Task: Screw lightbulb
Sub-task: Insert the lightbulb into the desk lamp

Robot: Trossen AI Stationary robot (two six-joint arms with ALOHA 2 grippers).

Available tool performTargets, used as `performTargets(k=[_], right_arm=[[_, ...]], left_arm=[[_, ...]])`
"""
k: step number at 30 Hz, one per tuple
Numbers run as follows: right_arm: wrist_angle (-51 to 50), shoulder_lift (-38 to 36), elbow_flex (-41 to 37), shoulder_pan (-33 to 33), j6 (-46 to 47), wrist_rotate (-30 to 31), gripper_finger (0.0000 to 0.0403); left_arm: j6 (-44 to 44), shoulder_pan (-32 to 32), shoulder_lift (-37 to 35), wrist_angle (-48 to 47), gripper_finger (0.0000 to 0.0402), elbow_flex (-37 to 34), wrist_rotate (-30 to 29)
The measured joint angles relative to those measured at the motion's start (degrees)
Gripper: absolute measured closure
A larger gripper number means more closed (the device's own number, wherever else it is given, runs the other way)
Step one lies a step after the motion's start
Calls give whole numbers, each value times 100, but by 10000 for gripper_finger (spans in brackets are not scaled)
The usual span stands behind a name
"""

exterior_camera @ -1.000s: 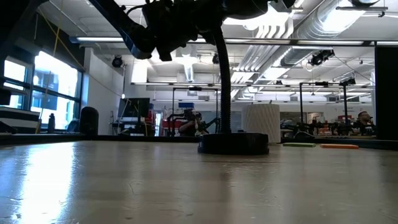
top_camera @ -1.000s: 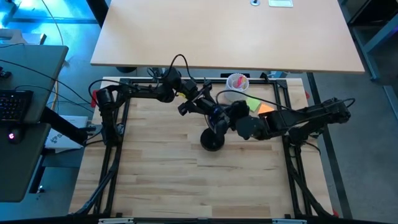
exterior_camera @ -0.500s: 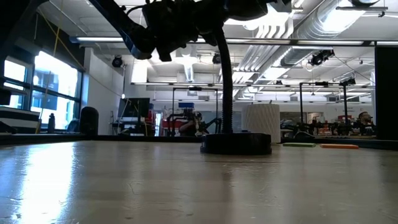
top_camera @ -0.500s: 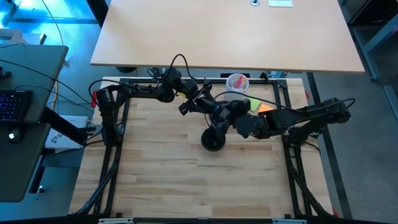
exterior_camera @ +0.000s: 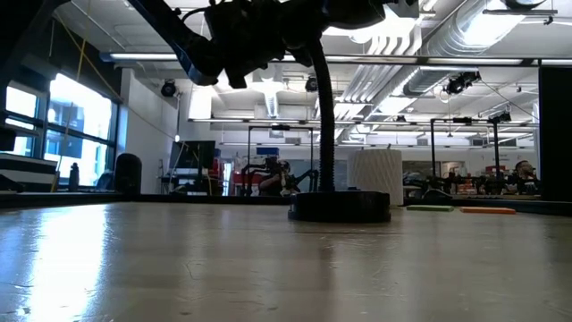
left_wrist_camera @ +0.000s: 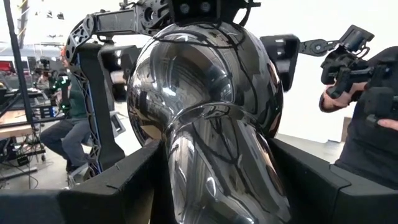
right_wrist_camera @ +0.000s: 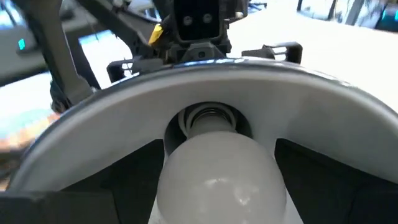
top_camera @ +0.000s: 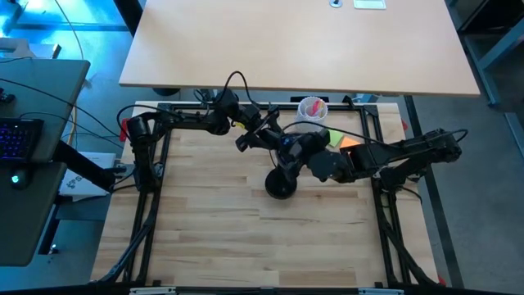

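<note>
The black desk lamp stands on its round base [top_camera: 280,185], also seen in the low view [exterior_camera: 340,207], with its neck [exterior_camera: 326,116] rising out of the picture. My left gripper [top_camera: 284,146] is shut on the glossy black lamp head [left_wrist_camera: 205,106]. My right gripper [top_camera: 311,157] is shut on the white lightbulb [right_wrist_camera: 217,177]. The bulb's metal screw base [right_wrist_camera: 208,118] sits in the socket inside the head's pale inner shade [right_wrist_camera: 298,93]. In the high view the bulb is hidden by the arms. My left gripper pinches the lamp head's narrow rear part [left_wrist_camera: 217,168] between its two fingers [left_wrist_camera: 118,186], one on each side. It comes from the back of the head. The head is held up off the table on the lamp's neck. My right gripper pinches the lightbulb's round glass [right_wrist_camera: 180,180] between its two fingers [right_wrist_camera: 118,186], one on each side. It comes at the open front of the lamp head, facing my left gripper. The bulb is clear of the table, its screw end in the socket.
A white ribbed cup [exterior_camera: 375,174] stands behind the lamp near the table's far edge [top_camera: 303,127]. Beside it are flat green [top_camera: 334,138] and orange [top_camera: 350,144] pieces. People sit in the room beyond the table.
Between one second and half a second ago, the lamp head and both grippers went a little toward the table's far edge. The neck bent slightly and the base slid a little. Since then nothing has moved.
</note>
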Motion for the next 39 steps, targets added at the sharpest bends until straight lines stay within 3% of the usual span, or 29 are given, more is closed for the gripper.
performTargets(k=[9, 17, 23, 29, 39], right_arm=[[-13, -45, 0, -3, 2095, -15, 136], [-48, -85, 4, -12, 4970, 352, 140], [-392, -85, 15, -38, 6220, 288, 140], [-1123, -192, 33, 116, 5808, 626, 139], [-1234, -487, 12, 380, 3717, 865, 139]], left_arm=[[484, -10, 0, -2, 137, 0, 142], [808, -11, 0, 13, 137, -9, 155], [923, -11, 0, 2, 137, -9, 92], [797, 3, 2, 4, 137, -4, -106], [628, 4, 4, 30, 137, -2, -168]])
